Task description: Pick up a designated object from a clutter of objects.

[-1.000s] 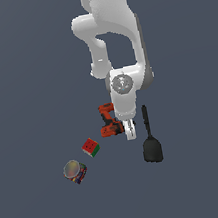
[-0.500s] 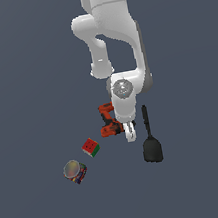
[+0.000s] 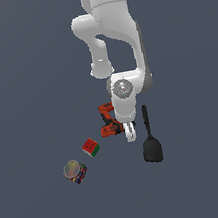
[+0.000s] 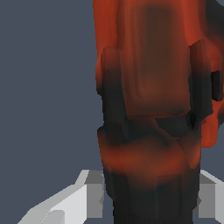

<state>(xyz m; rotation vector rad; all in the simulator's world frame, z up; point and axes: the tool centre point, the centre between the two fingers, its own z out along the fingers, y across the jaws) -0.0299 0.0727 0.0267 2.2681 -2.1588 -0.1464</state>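
1. Beside the spatula [image 3: 150, 142], on the exterior view's left of it, we found the drill [image 3: 108, 121] lying on the floor, partly hidden behind our arm's white wrist.
2. Over the drill we held the gripper [image 3: 130, 133] low, its white fingers [image 4: 65, 199] showing on either side of the drill's [image 4: 153, 109] dark lower body in the wrist view.
3. We judged the jaws parted wide enough to straddle that body; whether the pads already touched it we could not tell.
4. The drill's long axis ran straight away from the wrist camera, across the line between the fingers, so we judged a plain squeeze would suit.
5. Well apart from the drill, on the exterior view's left, lay the cube [image 3: 90, 147] and the can [image 3: 75, 171].
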